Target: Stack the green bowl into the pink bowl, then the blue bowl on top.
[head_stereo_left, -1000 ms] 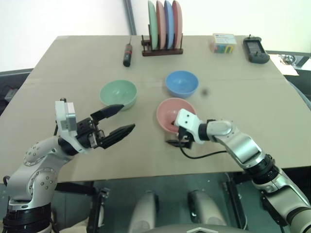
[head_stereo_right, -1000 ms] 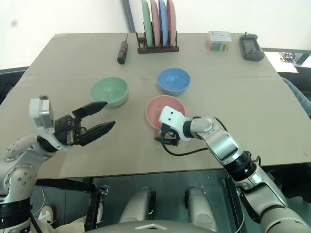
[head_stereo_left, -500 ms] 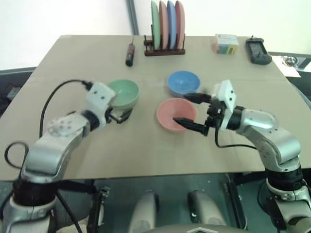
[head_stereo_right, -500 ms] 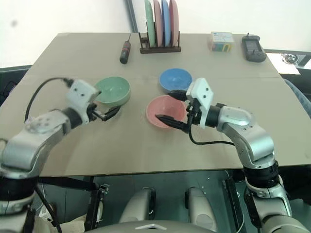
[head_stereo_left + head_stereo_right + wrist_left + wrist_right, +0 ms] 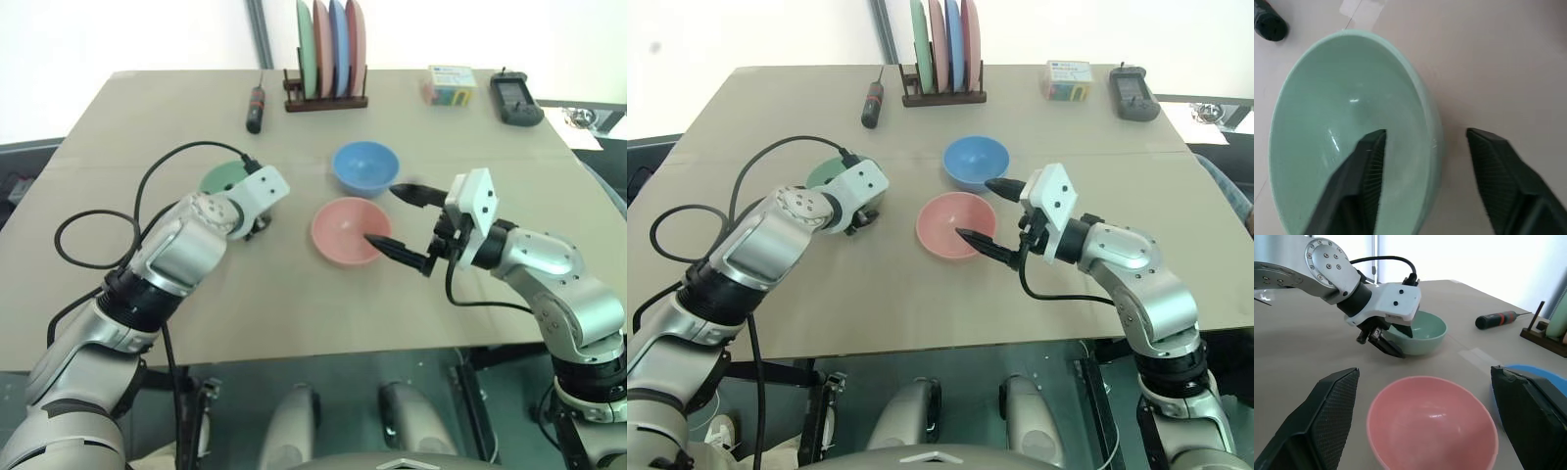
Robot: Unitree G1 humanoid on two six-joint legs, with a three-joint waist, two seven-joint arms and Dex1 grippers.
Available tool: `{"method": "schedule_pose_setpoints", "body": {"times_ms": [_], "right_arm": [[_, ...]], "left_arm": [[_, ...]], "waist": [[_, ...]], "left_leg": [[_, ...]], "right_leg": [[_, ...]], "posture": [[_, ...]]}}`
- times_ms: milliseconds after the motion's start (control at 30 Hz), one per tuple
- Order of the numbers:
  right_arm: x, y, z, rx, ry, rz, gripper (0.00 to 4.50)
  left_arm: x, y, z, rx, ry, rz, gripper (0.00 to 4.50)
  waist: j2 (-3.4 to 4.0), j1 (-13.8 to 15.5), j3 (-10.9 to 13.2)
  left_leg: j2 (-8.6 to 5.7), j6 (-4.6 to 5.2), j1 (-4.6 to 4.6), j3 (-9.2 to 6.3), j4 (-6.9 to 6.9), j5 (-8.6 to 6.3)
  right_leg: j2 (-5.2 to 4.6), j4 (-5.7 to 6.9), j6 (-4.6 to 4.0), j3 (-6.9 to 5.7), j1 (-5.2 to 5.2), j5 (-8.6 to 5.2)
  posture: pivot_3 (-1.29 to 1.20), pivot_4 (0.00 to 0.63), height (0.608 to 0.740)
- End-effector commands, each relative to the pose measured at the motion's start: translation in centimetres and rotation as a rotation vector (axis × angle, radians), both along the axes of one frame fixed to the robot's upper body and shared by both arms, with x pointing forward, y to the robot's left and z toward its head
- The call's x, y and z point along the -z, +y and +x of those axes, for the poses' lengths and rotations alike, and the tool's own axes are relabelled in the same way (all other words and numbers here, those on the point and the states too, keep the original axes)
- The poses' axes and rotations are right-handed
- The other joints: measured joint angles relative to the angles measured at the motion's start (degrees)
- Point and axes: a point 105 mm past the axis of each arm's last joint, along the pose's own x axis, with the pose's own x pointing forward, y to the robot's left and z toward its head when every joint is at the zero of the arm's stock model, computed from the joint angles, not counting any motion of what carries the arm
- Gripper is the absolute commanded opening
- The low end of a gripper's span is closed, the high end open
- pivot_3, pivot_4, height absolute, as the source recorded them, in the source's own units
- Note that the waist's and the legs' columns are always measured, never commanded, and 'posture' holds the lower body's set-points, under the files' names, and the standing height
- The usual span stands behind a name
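At the green bowl [image 5: 1352, 132], left end effector [image 5: 1425, 142] straddles the near rim: one finger inside, other outside on the desk [image 5: 294, 294] side, gap w/ the wall each side, not clamped. Right end effector [image 5: 400, 223] spread wide, hovering just right of pink bowl [image 5: 347, 230], empty. Blue bowl [image 5: 364, 166] just behind pink, apart. Green sits left of both, upright on desk.

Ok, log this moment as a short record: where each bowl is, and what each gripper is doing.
green bowl: on table, unstacked
pink bowl: on table, empty
blue bowl: on table, behind pink bowl
left gripper: fingers straddle green bowl's rim, one inside, one outside, gap remaining
right gripper: open, beside pink bowl, holding nothing
stacking: not started
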Motion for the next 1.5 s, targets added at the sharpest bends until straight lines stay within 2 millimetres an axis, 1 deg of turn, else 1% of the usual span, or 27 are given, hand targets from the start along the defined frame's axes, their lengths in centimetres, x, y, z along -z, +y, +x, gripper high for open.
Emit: {"method": "schedule_pose_setpoints", "body": {"times_ms": [33, 67, 100, 133, 200, 367, 433, 467, 500, 567, 633, 700, 767, 833, 933, 1000, 1033, 1067, 1100, 1167, 1200, 1300, 1333, 1367, 1400, 1433, 1500], "right_arm": [[-1.5, -0.8, -0.8, 0.012, -0.084, 0.014, 4.5], [-1.6, -0.9, -0.8, 0.014, -0.086, 0.014, 4.5], [-1.6, -1.0, -0.9, 0.015, -0.089, 0.014, 4.5], [-1.7, -1.2, -0.9, 0.019, -0.095, 0.016, 4.5], [-1.9, -1.4, -1.1, 0.021, -0.112, 0.013, 4.5], [-2.3, -1.8, -1.4, 0.029, -0.142, 0.029, 4.5], [-2.3, -3.0, -1.9, 0.051, -0.14, 0.04, 4.5], [-2.2, -3.7, -2.3, 0.062, -0.137, 0.045, 4.5], [-2.1, -4.2, -2.7, 0.07, -0.132, 0.05, 4.5], [-2.0, -4.8, -3.2, 0.077, -0.127, 0.054, 4.5], [-1.3, -6.4, -4.2, 0.125, -0.111, 0.041, 4.5], [-0.7, -8.5, -5.2, 0.201, -0.103, 0.026, 4.5], [-0.2, -9.9, -6.4, 0.257, -0.091, 0.007, 4.5], [0.1, -10.7, -7.5, 0.284, -0.076, -0.01, 4.5], [0.6, -11.2, -8.5, 0.306, -0.062, -0.042, 4.5], [0.8, -11.2, -8.8, 0.311, -0.058, -0.05, 4.5], [0.8, -11.0, -8.8, 0.31, -0.06, -0.048, 4.5], [0.8, -10.8, -8.8, 0.309, -0.061, -0.046, 4.5], [0.8, -10.6, -8.9, 0.306, -0.061, -0.044, 4.5], [0.9, -10.3, -8.9, 0.301, -0.06, -0.041, 4.5], [0.9, -10.2, -8.9, 0.299, -0.059, -0.042, 4.5], [1.1, -9.9, -8.8, 0.293, -0.053, -0.042, 4.5], [1.1, -9.7, -8.8, 0.29, -0.052, -0.041, 4.5], [1.2, -9.4, -8.7, 0.286, -0.051, -0.037, 4.5], [1.2, -9.1, -8.5, 0.282, -0.051, -0.033, 4.5], [1.2, -8.8, -8.3, 0.276, -0.053, -0.029, 4.5], [1.1, -8.4, -7.9, 0.264, -0.058, -0.022, 4.5]], "left_arm": [[-1.5, -0.9, 0.4, 0.05, -0.031, 0.007, 1.33], [-1.5, -0.9, 0.4, 0.057, -0.029, 0.005, 0.82], [-1.6, -1.0, 0.4, 0.061, -0.028, 0.005, 0.5], [-1.7, -1.0, 0.4, 0.069, -0.028, 0.003, 0.08], [-1.8, -1.1, 0.3, 0.081, -0.018, -0.004, 0.08], [-2.7, -2.6, -0.6, 0.224, -0.014, -0.026, 0.08], [-3.4, -5.3, -2.4, 0.466, 0.036, -0.04, 0.08], [-4.0, -6.4, -3.1, 0.551, 0.041, -0.058, 0.08], [-4.7, -7.0, -3.5, 0.605, 0.027, -0.071, 0.08], [-5.5, -7.5, -3.7, 0.647, 0.006, -0.085, 0.08], [-6.1, -9.1, -5.2, 0.789, 0.026, -0.096, 0.08], [-6.0, -10.4, -6.5, 0.902, 0.065, -0.087, 0.08], [-5.7, -11.3, -7.0, 0.981, 0.079, -0.072, 0.08], [-5.7, -12.0, -7.3, 1.041, 0.087, -0.073, 0.08], [-5.4, -12.7, -7.2, 1.083, 0.113, -0.079, 0.08], [-5.1, -13.1, -7.2, 1.118, 0.137, -0.076, 0.81], [-4.8, -13.1, -7.3, 1.135, 0.157, -0.068, 0.98], [-4.6, -13.0, -7.3, 1.145, 0.173, -0.062, 1.48], [-4.6, -13.0, -7.4, 1.152, 0.183, -0.057, 1.84], [-4.6, -13.0, -7.3, 1.16, 0.186, -0.05, 2.82], [-4.7, -12.9, -7.3, 1.163, 0.184, -0.048, 3.17], [-5.5, -12.7, -6.6, 1.139, 0.148, -0.05, 4.48], [-6.0, -12.6, -6.0, 1.105, 0.131, -0.062, 4.48], [-6.7, -12.0, -4.3, 1.042, 0.062, -0.03, 4.48], [-7.5, -11.3, -2.3, 0.97, -0.02, 0.016, 4.48], [-8.0, -10.4, -0.6, 0.909, -0.063, 0.066, 4.48], [-8.4, -9.0, 1.6, 0.87, -0.138, 0.212, 4.48]], "waist": [[0.0, 0.1, 0.0], [0.0, 0.1, 0.0], [-0.01, 0.1, 0.0], [-0.01, 0.1, 0.0], [-0.01, 0.1, 0.0], [-0.01, 0.0, 0.0], [-0.02, 0.1, 0.0], [-0.02, 0.3, 0.0], [-0.02, 0.7, 0.0], [-0.03, 1.2, 0.0], [-0.04, 1.4, 0.0], [-0.04, 1.7, 0.0], [-0.03, 1.9, 0.0], [-0.03, 1.5, 0.0], [-0.01, 1.1, 0.0], [0.01, 1.0, 0.0], [0.02, 1.0, 0.0], [0.02, 0.9, 0.0], [0.02, 0.9, 0.0], [0.02, 1.0, 0.0], [0.02, 1.1, 0.0], [0.01, 1.3, 0.0], [0.01, 1.4, 0.0], [0.0, 1.5, 0.0], [-0.02, 1.6, 0.0], [-0.03, 1.5, 0.0], [-0.02, 1.4, 0.0]], "left_leg": [[0.0, 0.0, 0.0, 0.0, 0.0, 0.0], [0.0, 0.0, 0.0, 0.0, 0.02, 0.0], [0.0, 0.0, 0.0, 0.0, 0.03, 0.0], [0.0, 0.0, 0.0, 0.0, 0.03, 0.0], [0.0, 0.0, 0.0, 0.0, 0.04, 0.0], [0.0, 0.0, 0.0, 0.0, 0.05, 0.0], [0.0, 0.0, 0.0, 0.01, 0.05, 0.0], [0.0, 0.0, -0.02, 0.0, 0.04, 0.0], [0.0, 0.0, -0.04, -0.01, 0.04, 0.0], [-0.04, 0.0, -0.07, 0.01, 0.05, 0.0], [-0.04, 0.0, -0.07, 0.05, 0.11, 0.0], [-0.04, 0.0, -0.05, 0.01, 0.11, 0.0], [-0.06, 0.0, -0.04, 0.01, 0.12, 0.0], [-0.06, 0.0, 0.02, 0.04, 0.21, 0.0], [-0.04, 0.01, 0.22, 0.11, 0.24, 0.0], [-0.01, 0.01, 0.28, 0.11, 0.27, 0.01], [-0.01, 0.02, 0.31, 0.11, 0.3, 0.01], [-0.01, 0.02, 0.31, 0.12, 0.31, 0.01], [-0.01, 0.02, 0.31, 0.14, 0.32, 0.01], [-0.01, 0.02, 0.28, 0.14, 0.33, 0.01], [-0.01, 0.02, 0.27, 0.13, 0.33, 0.01], [-0.01, 0.01, 0.23, 0.12, 0.33, 0.0], [-0.01, 0.01, 0.22, 0.12, 0.33, 0.0], [-0.01, 0.01, 0.21, 0.12, 0.33, 0.0], [-0.02, 0.02, 0.2, 0.1, 0.33, 0.01], [-0.03, 0.02, 0.21, 0.07, 0.36, 0.01], [-0.03, 0.02, 0.24, 0.08, 0.39, 0.01]], "right_leg": [[0.0, 0.0, 0.01, 0.0, 0.0, 0.0], [-0.01, 0.02, 0.01, 0.0, 0.0, -0.01], [0.0, 0.03, 0.01, 0.0, 0.0, -0.01], [-0.01, 0.03, 0.01, 0.0, 0.0, -0.01], [0.0, 0.05, 0.01, 0.01, 0.0, -0.01], [0.0, 0.08, 0.01, 0.01, 0.0, -0.01], [0.0, 0.08, 0.0, 0.02, 0.0, 0.0], [0.0, 0.07, -0.01, 0.02, -0.02, 0.0], [-0.02, 0.07, -0.05, 0.0, -0.01, 0.01], [-0.07, 0.02, -0.03, 0.0, -0.01, 0.01], [-0.07, 0.04, -0.01, 0.03, -0.01, 0.0], [-0.05, 0.08, 0.09, 0.01, 0.01, -0.07], [-0.07, 0.05, 0.09, 0.0, 0.06, -0.08], [-0.08, 0.04, 0.12, 0.03, 0.14, -0.11], [-0.05, 0.15, 0.0, 0.11, 0.24, -0.25], [-0.01, 0.17, 0.02, 0.13, 0.29, -0.27], [0.0, 0.19, 0.01, 0.13, 0.3, -0.27], [0.0, 0.2, 0.01, 0.15, 0.3, -0.27], [0.0, 0.2, 0.01, 0.17, 0.3, -0.27], [0.0, 0.19, 0.01, 0.17, 0.29, -0.27], [-0.01, 0.18, 0.01, 0.17, 0.29, -0.27], [-0.01, 0.15, 0.0, 0.16, 0.29, -0.27], [-0.01, 0.14, 0.0, 0.16, 0.29, -0.27], [-0.01, 0.14, 0.0, 0.16, 0.29, -0.27], [-0.01, 0.14, 0.0, 0.14, 0.29, -0.27], [0.0, 0.15, 0.0, 0.13, 0.3, -0.27], [0.01, 0.16, 0.02, 0.14, 0.31, -0.27]], "posture": [[0.0, 0.15, 0.74], [0.0, 0.15, 0.74], [0.0, 0.15, 0.74], [0.0, 0.15, 0.74], [0.0, 0.15, 0.74], [0.0, 0.15, 0.74], [0.0, 0.15, 0.74], [0.0, 0.15, 0.74], [0.0, 0.15, 0.74], [0.0, 0.15, 0.74], [0.0, 0.15, 0.74], [0.0, 0.15, 0.74], [0.0, 0.15, 0.74], [0.0, 0.15, 0.74], [0.0, 0.15, 0.74], [0.0, 0.15, 0.74], [0.0, 0.15, 0.74], [0.0, 0.15, 0.74], [0.0, 0.15, 0.74], [0.0, 0.15, 0.74], [0.0, 0.15, 0.74], [0.0, 0.15, 0.74], [0.0, 0.15, 0.74], [0.0, 0.15, 0.74], [0.0, 0.15, 0.74], [0.0, 0.15, 0.74], [0.0, 0.15, 0.74]]}}
